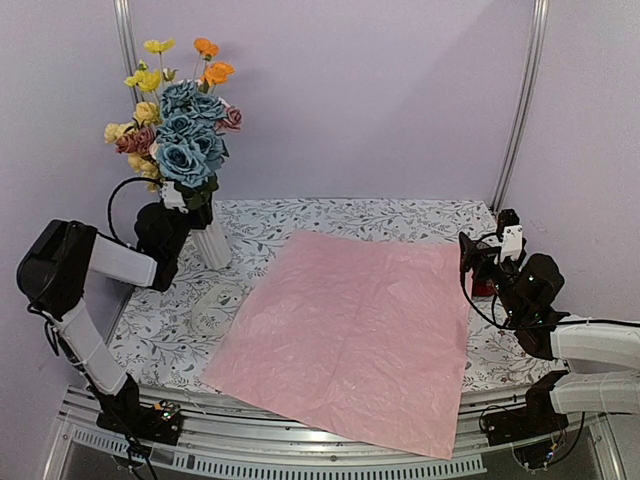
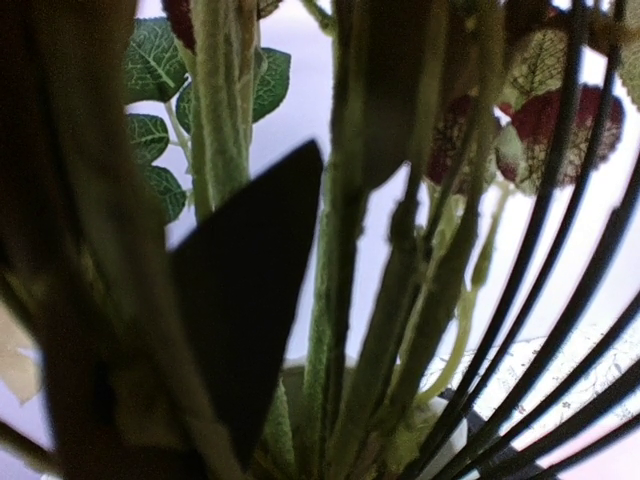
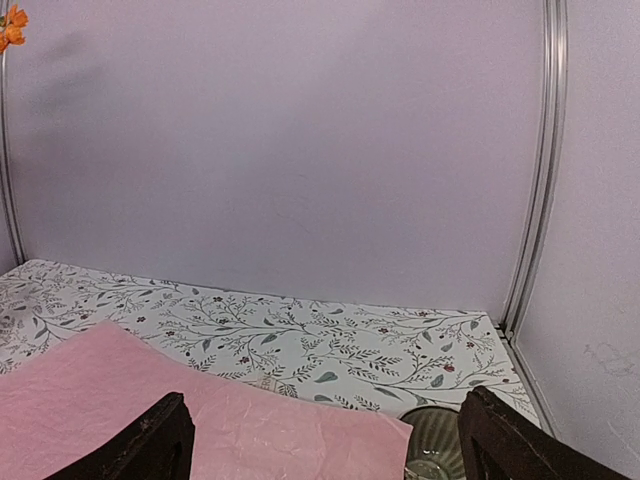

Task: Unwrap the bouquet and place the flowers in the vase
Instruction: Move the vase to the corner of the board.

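At far left, the left gripper (image 1: pixel 188 218) sits among the green stems just above the mouth of the white ridged vase (image 1: pixel 213 248). Its wrist camera is filled with stalks pressed around one dark finger (image 2: pixel 250 300), and whether the jaws clamp the stems or merely bracket them cannot be told. The flowers (image 1: pixel 180 130), blue roses under yellow and orange poppies, stand upright in the vase at the back left of the floral-print tablecloth (image 1: pixel 400 215). Across the middle, the pink wrapping paper (image 1: pixel 350 330) lies flat and bare, one corner hanging over the near edge. At right, the right gripper (image 1: pixel 468 262) hovers high by the paper's far corner, fingers spread wide with nothing between them.

With the paper off and the blooms standing in the vase, the job looks to be in its closing step. The next move likely calls for the left arm to free the stems and back straight out, slowly, so that no stalk snags and the tall, top-heavy vase does not tip.
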`<state>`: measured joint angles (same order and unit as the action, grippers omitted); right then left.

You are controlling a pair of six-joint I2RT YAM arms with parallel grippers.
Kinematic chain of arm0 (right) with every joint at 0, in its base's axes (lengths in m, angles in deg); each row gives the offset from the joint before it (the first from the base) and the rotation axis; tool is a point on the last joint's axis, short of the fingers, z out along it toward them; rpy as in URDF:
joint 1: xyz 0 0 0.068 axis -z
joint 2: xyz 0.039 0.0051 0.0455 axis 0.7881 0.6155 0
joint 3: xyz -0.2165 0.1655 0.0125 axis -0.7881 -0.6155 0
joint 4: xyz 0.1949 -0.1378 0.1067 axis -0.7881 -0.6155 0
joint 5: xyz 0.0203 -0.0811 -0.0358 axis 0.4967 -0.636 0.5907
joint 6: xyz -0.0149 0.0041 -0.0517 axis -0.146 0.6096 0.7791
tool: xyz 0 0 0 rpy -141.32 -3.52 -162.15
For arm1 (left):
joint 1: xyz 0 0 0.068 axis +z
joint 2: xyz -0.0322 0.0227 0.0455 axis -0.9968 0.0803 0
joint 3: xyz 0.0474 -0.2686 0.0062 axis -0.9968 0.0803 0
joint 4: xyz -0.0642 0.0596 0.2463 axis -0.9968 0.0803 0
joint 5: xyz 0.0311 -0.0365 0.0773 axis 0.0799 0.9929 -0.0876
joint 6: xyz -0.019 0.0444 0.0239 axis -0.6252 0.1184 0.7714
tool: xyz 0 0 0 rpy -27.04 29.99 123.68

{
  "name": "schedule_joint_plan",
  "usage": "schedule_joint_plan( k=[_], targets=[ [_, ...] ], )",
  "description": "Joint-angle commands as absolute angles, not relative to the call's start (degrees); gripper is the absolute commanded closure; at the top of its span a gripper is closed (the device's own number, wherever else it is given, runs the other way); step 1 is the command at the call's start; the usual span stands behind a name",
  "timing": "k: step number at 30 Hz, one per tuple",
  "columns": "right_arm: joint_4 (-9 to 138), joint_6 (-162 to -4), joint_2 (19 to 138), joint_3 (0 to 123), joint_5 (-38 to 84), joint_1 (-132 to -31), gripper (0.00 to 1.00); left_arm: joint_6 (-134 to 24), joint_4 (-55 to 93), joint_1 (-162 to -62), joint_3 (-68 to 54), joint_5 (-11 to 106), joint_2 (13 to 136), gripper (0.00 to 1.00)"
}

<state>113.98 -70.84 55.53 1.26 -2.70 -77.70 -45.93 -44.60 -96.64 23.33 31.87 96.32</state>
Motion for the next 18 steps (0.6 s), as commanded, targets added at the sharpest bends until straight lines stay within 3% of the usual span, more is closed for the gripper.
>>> schedule_joint_plan(
  k=[1,8,14,18],
  targets=[
    [115.20,-70.54,55.65,0.45,-2.23,-77.32,0.06,-45.76,-57.53,-96.85,20.73,33.54,95.75,0.47],
    [115.37,-70.60,55.48,0.19,-2.23,-77.34,0.06,-44.80,-60.92,-97.41,23.34,33.32,96.99,0.44],
    [115.50,-70.59,55.50,0.18,-2.19,-77.32,0.06,-42.12,-57.22,-98.45,22.16,32.48,97.38,0.25],
    [115.60,-70.51,55.39,0.03,-2.22,-77.34,0.06,-41.84,-55.50,-98.51,20.99,32.52,97.68,0.21]
  ],
)
